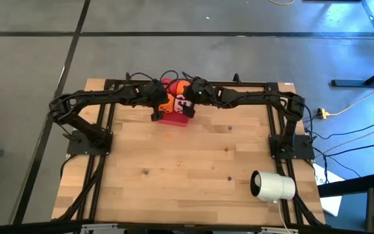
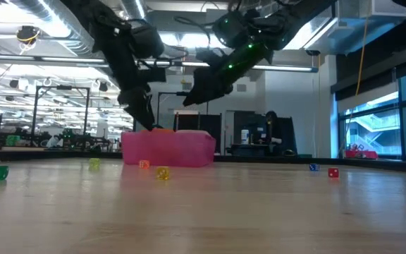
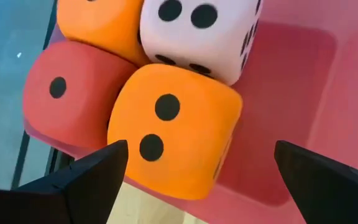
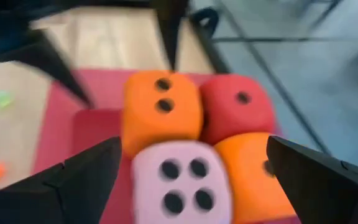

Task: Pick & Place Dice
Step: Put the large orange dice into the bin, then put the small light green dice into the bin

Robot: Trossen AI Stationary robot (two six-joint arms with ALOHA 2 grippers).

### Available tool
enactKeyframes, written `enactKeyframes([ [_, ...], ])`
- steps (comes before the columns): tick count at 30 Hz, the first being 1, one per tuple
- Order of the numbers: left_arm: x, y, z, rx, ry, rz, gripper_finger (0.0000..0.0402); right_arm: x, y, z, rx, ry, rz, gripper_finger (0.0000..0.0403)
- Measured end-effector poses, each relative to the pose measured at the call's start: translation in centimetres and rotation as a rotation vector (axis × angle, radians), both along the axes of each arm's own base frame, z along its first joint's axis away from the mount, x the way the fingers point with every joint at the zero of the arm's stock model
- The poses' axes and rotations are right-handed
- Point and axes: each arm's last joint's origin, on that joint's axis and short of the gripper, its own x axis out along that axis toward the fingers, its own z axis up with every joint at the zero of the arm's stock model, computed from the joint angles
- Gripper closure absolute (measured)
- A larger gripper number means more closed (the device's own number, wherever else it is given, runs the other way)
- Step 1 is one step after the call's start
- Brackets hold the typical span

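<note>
Four soft dice sit packed together in a flat pink-red tray (image 1: 174, 119) at the far middle of the table. They are an orange die (image 3: 173, 127) showing two dark pips, a red die (image 3: 67, 93), a pale pink die (image 3: 197, 34) and a second orange die (image 4: 253, 168). My left gripper (image 3: 201, 149) hangs open just above the two-pip orange die, a finger to either side, coming from the table's left. My right gripper (image 4: 192, 144) is open above the tray's right side, over the pale pink die (image 4: 179, 177). Neither holds anything.
A white cylinder (image 1: 273, 186) lies near the table's right front corner. Several tiny coloured dice (image 2: 162, 173) are scattered over the wooden top. Black frame rails (image 1: 102, 130) run along both sides.
</note>
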Motion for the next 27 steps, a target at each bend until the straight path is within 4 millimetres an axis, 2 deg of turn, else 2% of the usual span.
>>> enactKeyframes([
  [4, 0.7, 0.7, -1.1, 0.074, 0.047, 0.025, 0.0002, -0.2, 0.6, -0.8, 0.103, 0.053, 0.068, 0.0003],
  [9, 1.5, 1.6, -1.9, 0.181, 0.077, 0.081, 0.0002, 0.4, 2.0, -2.6, 0.151, 0.119, 0.133, 0.0003],
  [16, 1.8, 1.7, -1.9, 0.202, 0.061, 0.079, 0.0002, 0.5, 3.0, -2.8, 0.149, 0.142, 0.147, 0.0003],
  [21, 1.4, 0.7, -0.4, 0.191, 0.019, 0.059, 0.0002, 0.3, 3.1, -2.8, 0.156, 0.163, 0.147, 0.0003],
  [27, -0.1, -2.0, 2.6, 0.129, -0.064, -0.02, 0.0002, -0.9, 3.8, -2.3, 0.208, 0.258, 0.17, 0.0003],
])
